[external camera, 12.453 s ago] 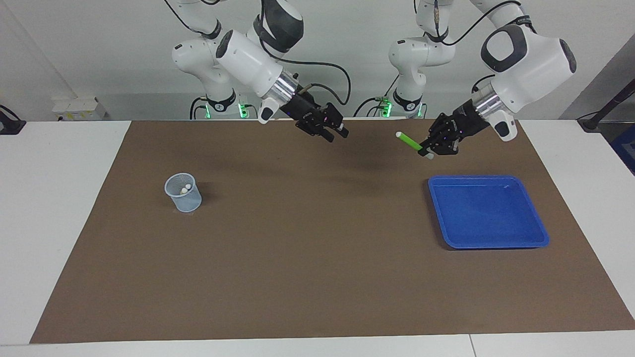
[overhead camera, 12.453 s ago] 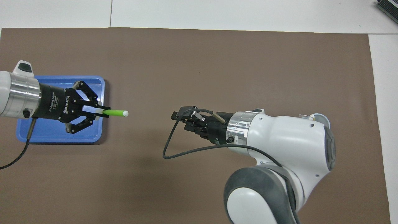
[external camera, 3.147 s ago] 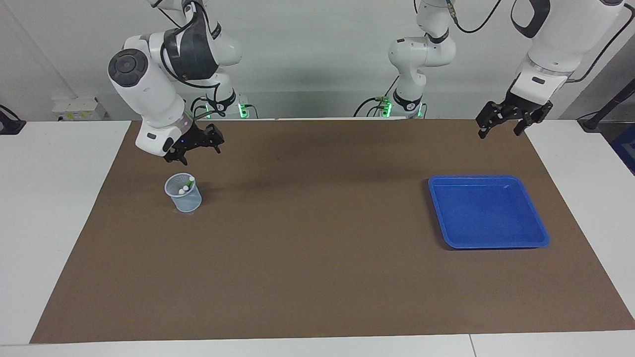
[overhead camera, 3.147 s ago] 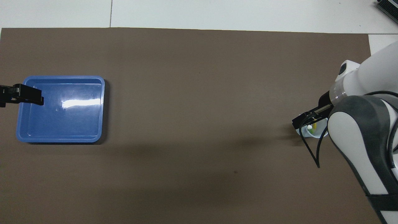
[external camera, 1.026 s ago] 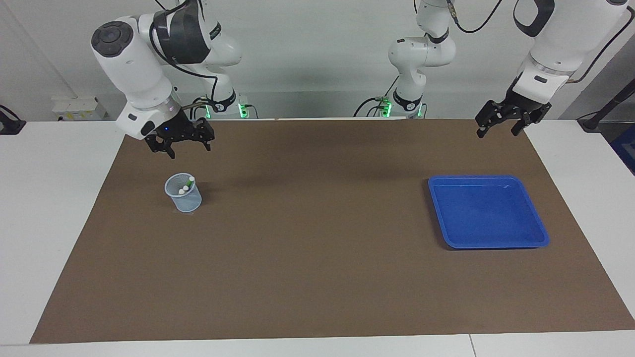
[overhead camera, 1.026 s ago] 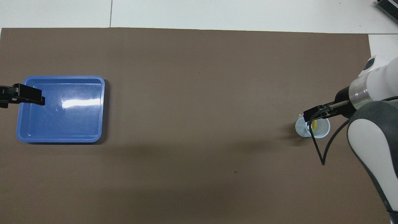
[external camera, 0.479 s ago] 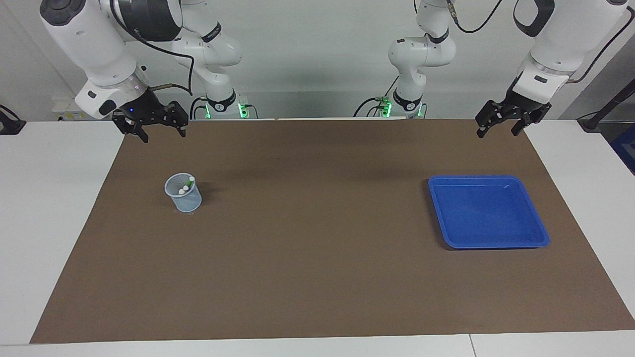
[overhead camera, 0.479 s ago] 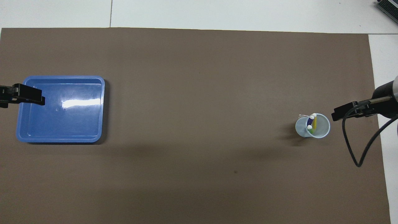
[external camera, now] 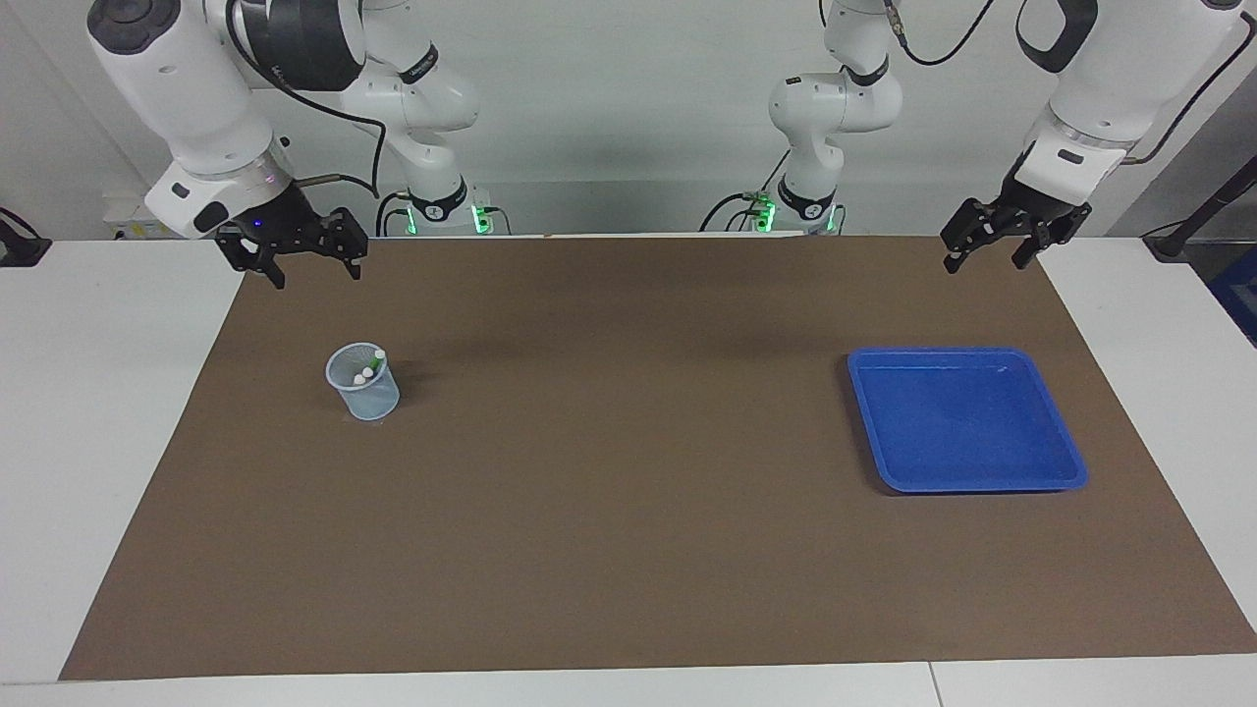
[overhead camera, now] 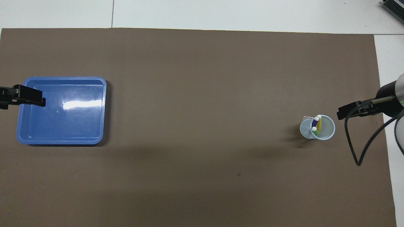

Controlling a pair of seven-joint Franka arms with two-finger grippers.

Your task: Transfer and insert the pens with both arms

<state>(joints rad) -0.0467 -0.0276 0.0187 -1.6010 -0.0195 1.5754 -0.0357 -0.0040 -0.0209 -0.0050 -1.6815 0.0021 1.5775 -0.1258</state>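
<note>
Facing view: the pens stood upright in the cup, below my spread, empty right gripper; my left gripper waited, spread too.

White arms, dark joints, black cables.

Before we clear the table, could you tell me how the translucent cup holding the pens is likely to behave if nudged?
The cup looks thin and light, so it would probably slide easily. The pens lean against one side, so it may tip that way.
</note>
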